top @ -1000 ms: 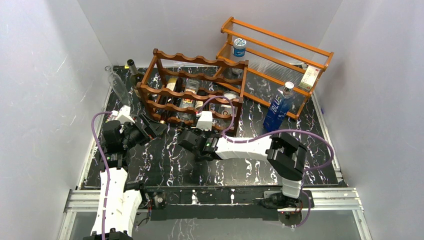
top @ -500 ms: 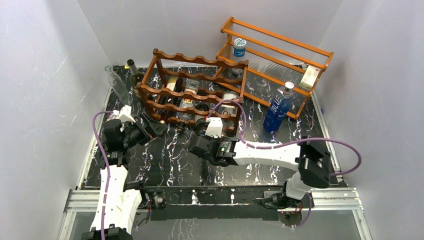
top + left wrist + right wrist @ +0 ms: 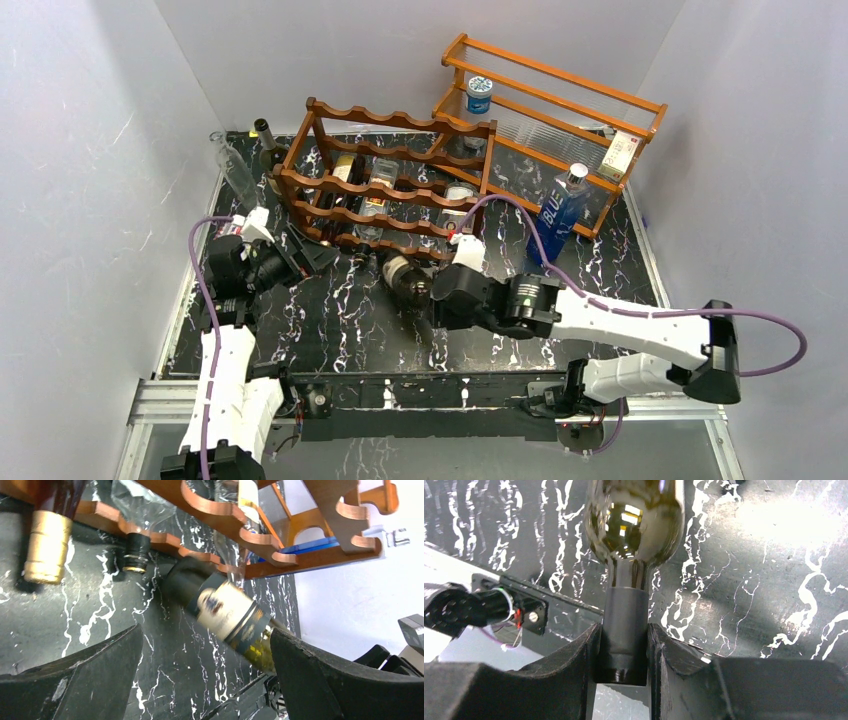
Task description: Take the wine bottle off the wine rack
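Observation:
The dark reddish-brown wine rack (image 3: pixel 390 180) stands mid-table and holds several bottles. My right gripper (image 3: pixel 443 297) is shut on the black-capped neck (image 3: pixel 625 630) of a dark wine bottle (image 3: pixel 405 277). The bottle is tilted neck-up just in front of the rack, its base by the bottom front rail. In the left wrist view the bottle (image 3: pixel 225 615) shows a white label under the scalloped rail (image 3: pixel 240 535). My left gripper (image 3: pixel 312 256) is open and empty at the rack's left front corner, with the bottle seen between its fingers (image 3: pixel 75 680).
A lighter orange shelf (image 3: pixel 560 100) stands at the back right with a blue-lidded jar (image 3: pixel 479 95) on it. A blue bottle (image 3: pixel 555 215) stands in front of it. A clear bottle (image 3: pixel 235 170) and a dark bottle (image 3: pixel 265 135) stand left of the rack. White walls close in on both sides.
My right arm has drawn back to the right and toward the near edge, pulling the wine bottle out from the rack's bottom tier. The left arm has barely moved.

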